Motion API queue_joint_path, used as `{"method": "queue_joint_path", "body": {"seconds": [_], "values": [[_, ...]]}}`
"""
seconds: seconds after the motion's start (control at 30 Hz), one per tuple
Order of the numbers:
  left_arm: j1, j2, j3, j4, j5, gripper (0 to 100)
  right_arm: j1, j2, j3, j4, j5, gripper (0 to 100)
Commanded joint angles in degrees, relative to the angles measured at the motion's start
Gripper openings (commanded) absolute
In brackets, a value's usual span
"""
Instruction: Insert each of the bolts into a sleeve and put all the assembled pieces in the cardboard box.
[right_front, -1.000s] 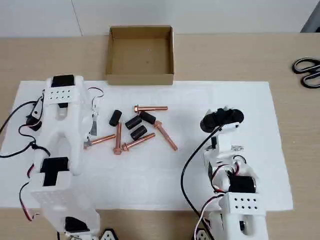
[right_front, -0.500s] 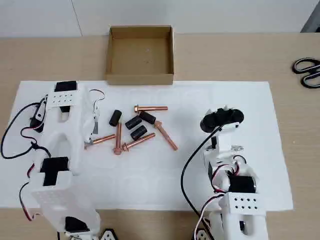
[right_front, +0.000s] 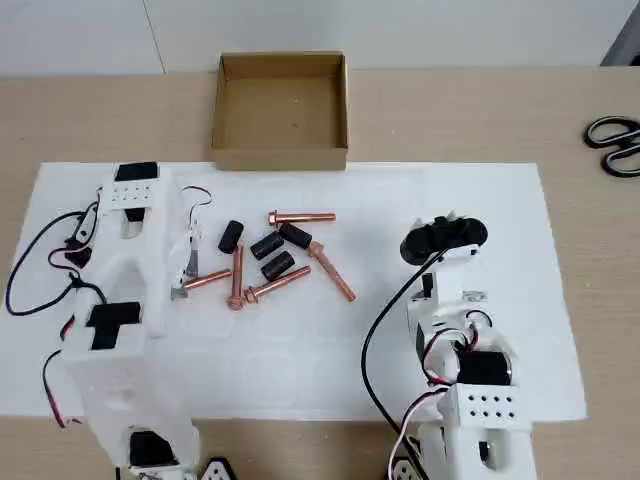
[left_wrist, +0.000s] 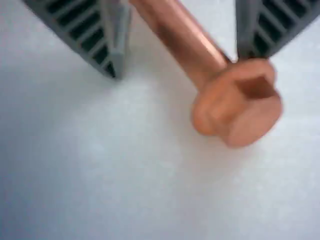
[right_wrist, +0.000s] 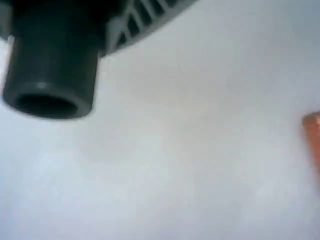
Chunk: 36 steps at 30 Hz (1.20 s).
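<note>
Wooden desk (right_front: 450, 110) carried a white paper sheet (right_front: 300, 370), with an open brown cardboard box (right_front: 280, 155) just beyond its far edge. Left claw (left_wrist: 176, 60) was released, fingers (left_wrist: 95, 30) straddling the shaft of a copper flanged bolt (left_wrist: 235, 102) lying on the sheet. Right claw (right_wrist: 65, 25) was clenched on a black cylindrical sleeve (right_wrist: 50, 70). Loose bolts (right_front: 302, 216) and loose sleeves (right_front: 265, 245) lay mid-sheet between the arms.

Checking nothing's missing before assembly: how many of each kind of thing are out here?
Bolts: 5
Sleeves: 5
Box: 1
Scissors: 1
Total: 12
</note>
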Motion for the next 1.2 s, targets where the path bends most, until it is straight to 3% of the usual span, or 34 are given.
{"method": "queue_joint_path", "body": {"seconds": [0.0, 0.13, 0.3, 0.47, 0.9, 1.0, 1.17], "values": [[-0.26, 8.00, 0.48, 2.20, -1.93, 14, 0.31, -0.75, -0.26, -0.84, 0.53, 0.7], [-0.44, 9.49, 0.31, 2.20, -4.75, 13, 0.31, -0.92, -0.26, -0.84, 0.53, 0.7], [-0.09, 8.00, -0.92, 2.20, -4.48, 1, 0.31, -0.92, -0.35, -0.84, 0.53, 0.7], [0.18, 3.78, -4.88, 6.42, -4.48, 1, 0.31, -0.92, -0.35, -0.84, 0.26, 0.7], [3.87, -29.01, -9.54, 6.95, -5.27, 1, 0.31, -1.01, -0.35, -1.10, 0.09, 0.7], [3.69, -35.87, -14.29, 6.95, -14.42, 1, -0.92, -1.10, -0.79, -1.27, 0.53, 1.0], [4.92, -46.51, -16.57, 6.95, -34.37, 1, -10.77, -1.10, -0.79, -1.19, 0.53, 0.9]]}}
